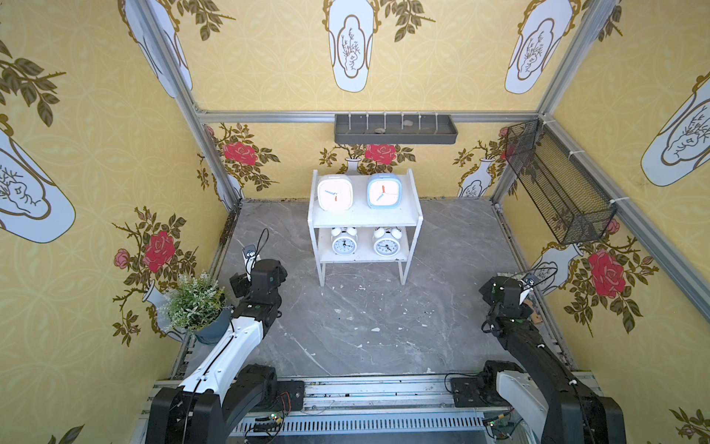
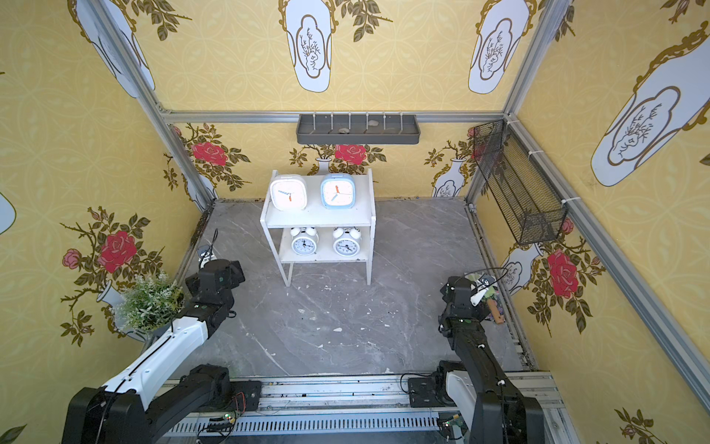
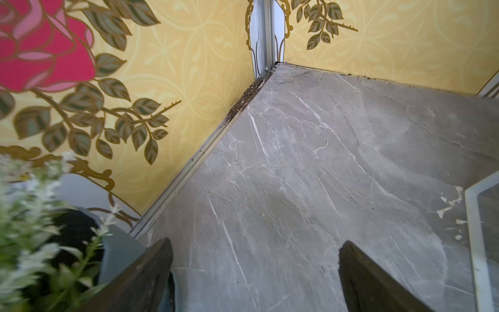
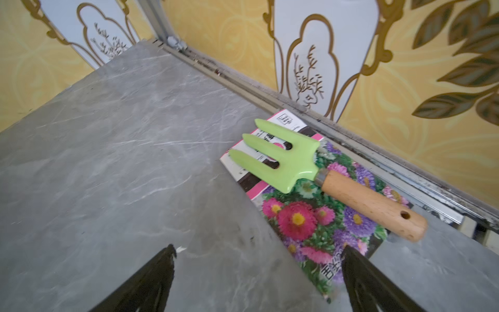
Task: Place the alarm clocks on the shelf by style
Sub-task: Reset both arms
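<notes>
The white two-tier shelf stands at the back middle of the grey marble floor. Its top tier holds a white rounded-square alarm clock and a light blue one. The lower tier holds two round white twin-bell clocks. My left gripper hangs open over bare floor near the left wall, well away from the shelf, whose white leg shows at the edge of the left wrist view. My right gripper is open and empty near the right wall.
A potted plant stands beside the left arm. A green hand fork lies on a flower seed packet by the right wall. A grey wall tray and a black mesh basket hang above.
</notes>
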You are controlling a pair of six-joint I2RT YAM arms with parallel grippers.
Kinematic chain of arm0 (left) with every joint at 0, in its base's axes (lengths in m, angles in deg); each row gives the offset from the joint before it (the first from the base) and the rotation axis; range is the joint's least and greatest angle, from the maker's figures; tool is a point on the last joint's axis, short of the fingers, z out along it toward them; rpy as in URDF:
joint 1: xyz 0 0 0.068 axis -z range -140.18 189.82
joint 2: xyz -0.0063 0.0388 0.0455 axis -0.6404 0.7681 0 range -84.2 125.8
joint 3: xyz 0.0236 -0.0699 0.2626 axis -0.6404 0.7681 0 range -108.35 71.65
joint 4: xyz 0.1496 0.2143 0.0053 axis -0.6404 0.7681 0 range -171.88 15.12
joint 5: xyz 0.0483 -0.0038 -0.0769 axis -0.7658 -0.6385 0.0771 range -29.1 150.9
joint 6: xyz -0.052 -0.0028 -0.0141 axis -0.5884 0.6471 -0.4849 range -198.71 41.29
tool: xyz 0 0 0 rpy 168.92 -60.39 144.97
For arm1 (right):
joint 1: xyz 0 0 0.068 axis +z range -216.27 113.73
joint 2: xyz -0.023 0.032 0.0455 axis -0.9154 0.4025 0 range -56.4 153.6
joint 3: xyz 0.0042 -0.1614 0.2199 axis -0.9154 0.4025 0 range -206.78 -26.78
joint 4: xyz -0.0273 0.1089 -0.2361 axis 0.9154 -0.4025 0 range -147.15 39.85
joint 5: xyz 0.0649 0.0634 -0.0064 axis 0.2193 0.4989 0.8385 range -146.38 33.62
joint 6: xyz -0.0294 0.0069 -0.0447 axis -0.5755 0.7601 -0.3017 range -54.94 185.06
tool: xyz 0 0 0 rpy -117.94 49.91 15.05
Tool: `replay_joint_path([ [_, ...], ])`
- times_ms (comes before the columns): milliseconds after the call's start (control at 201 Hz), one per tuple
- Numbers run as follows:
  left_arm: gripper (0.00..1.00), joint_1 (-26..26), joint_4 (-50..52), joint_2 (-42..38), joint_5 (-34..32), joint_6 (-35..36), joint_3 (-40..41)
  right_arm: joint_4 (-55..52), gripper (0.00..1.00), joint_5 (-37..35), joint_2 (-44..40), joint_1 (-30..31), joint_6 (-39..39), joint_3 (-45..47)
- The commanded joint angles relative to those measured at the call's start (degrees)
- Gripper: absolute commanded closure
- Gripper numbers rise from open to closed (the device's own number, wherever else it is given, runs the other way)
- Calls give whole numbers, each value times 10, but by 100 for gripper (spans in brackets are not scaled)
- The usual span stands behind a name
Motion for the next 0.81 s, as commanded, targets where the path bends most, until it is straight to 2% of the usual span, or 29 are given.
replay_joint_path([
  [0,1,-14,-222,11,39,21,52,209,2,-2,15,-3,-52,43],
  [55,1,-26,-265,29,83,25,61,330,2,57,36,-7,-104,76],
  [114,1,-33,-285,55,76,17,55,307,2,73,64,-10,-116,50],
  [219,1,-36,-272,68,104,26,41,368,2,88,114,-12,-164,42],
  [259,1,-40,-279,69,119,35,39,414,2,94,132,-15,-171,54],
  [339,1,-41,-272,55,101,74,30,502,2,133,196,-43,-175,65],
  [403,1,-53,-272,54,124,117,23,428,2,185,206,-46,-180,26],
  [483,1,-79,-224,52,157,121,17,461,2,248,266,-51,-215,11],
  [538,1,-91,-220,39,165,111,23,545,2,234,297,-36,-232,33],
  [597,1,-102,-240,36,181,112,32,484,2,232,273,-38,-214,24],
  [662,1,-103,-214,25,193,116,31,532,2,228,290,-38,-226,32],
  [737,1,-103,-211,19,198,109,52,500,2,219,276,-31,-218,28],
  [801,1,-102,-237,35,194,104,72,514,2,219,281,-32,-220,30],
])
